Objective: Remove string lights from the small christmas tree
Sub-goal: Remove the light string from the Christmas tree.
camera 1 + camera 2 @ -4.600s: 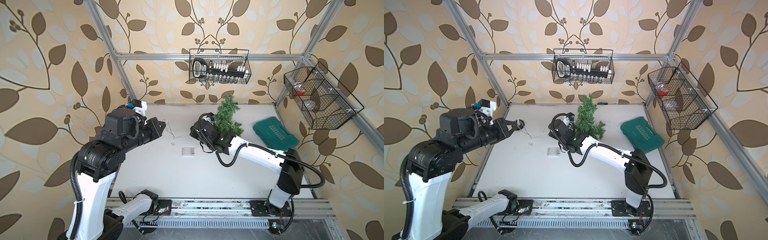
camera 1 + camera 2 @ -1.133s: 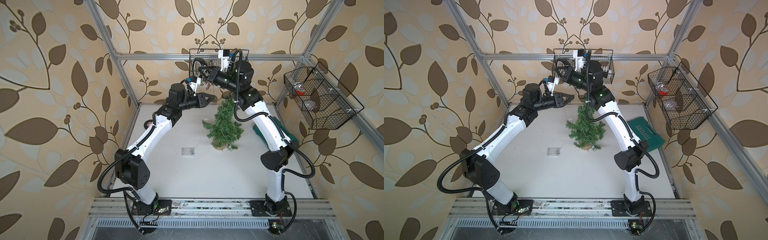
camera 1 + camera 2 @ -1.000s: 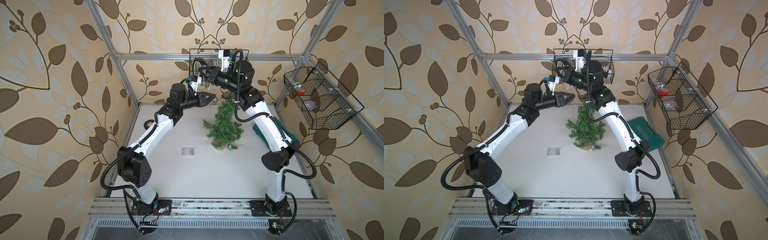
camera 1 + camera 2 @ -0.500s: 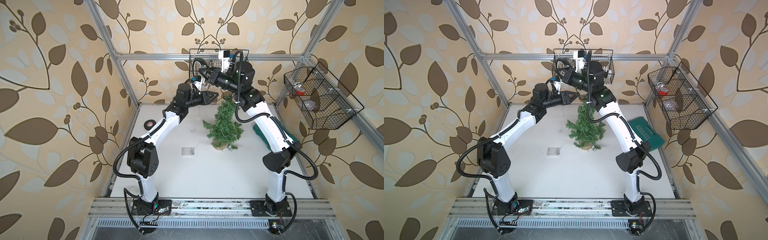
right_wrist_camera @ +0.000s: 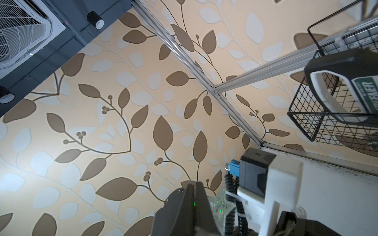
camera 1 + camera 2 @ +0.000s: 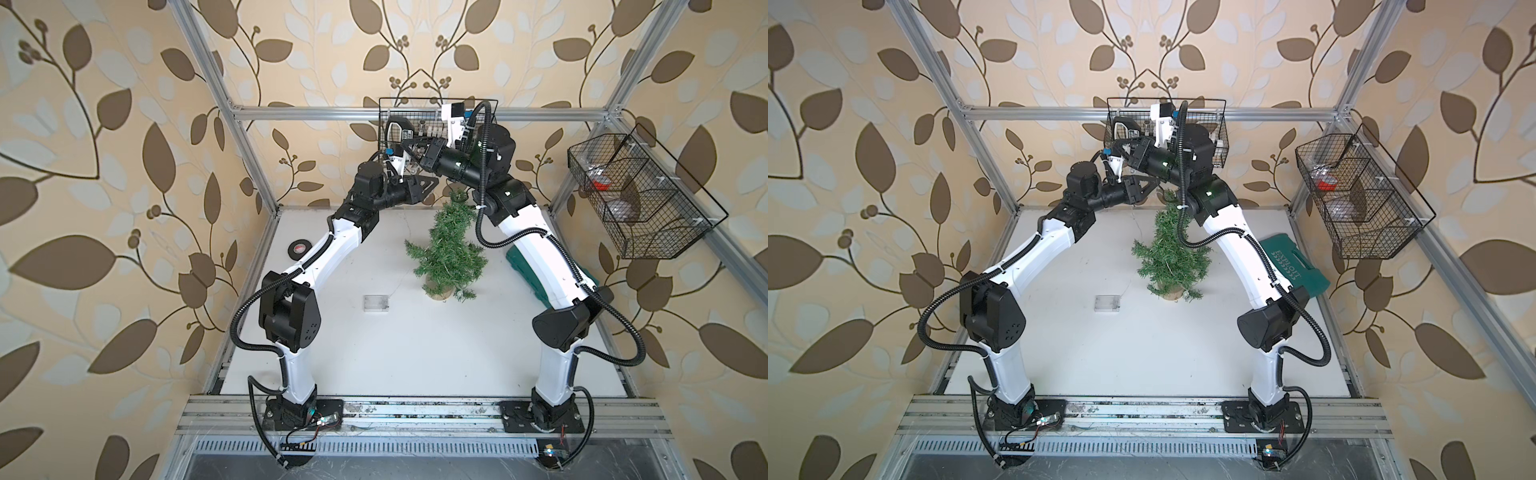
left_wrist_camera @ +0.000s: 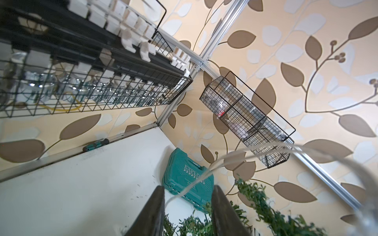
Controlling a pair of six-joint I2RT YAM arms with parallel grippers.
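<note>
You've got one small green bristly Christmas tree on a round tan base. To its left are one clear rectangular battery box and one black tape roll. To its right is one teal plastic tool case. Above it hang two black wire baskets.

On my white table, a black tape roll lies near the left wall and a green tool case near the right, beneath a back-wall wire basket and a side-wall wire basket.
</note>
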